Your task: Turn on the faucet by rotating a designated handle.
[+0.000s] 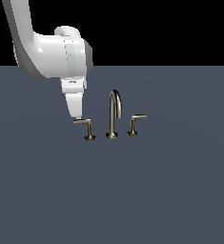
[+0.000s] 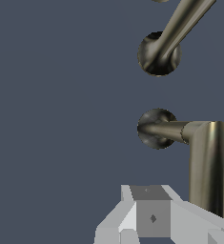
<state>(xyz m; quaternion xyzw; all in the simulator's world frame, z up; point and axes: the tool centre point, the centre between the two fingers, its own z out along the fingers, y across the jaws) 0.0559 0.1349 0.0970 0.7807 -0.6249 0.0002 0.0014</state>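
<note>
The faucet's tall gooseneck spout (image 1: 114, 114) stands between two L-shaped lever handles. The handle (image 1: 86, 125) with the longer arm is on the exterior view's left, its lever pointing left. My gripper (image 1: 76, 116) hangs over the free end of that lever, fingers shut with nothing between them. In the wrist view the handle (image 2: 206, 162) runs alongside my gripper (image 2: 149, 193), and its post leads to the round base (image 2: 151, 128). Whether the fingers touch the lever I cannot tell. The spout (image 2: 180, 24) rises from its own base beyond.
The other, shorter-armed handle (image 1: 135, 123) stands on the exterior view's right of the spout. All three fixtures sit on a flat dark grey-blue surface (image 1: 111, 190). The white arm (image 1: 51, 52) comes down from the upper left.
</note>
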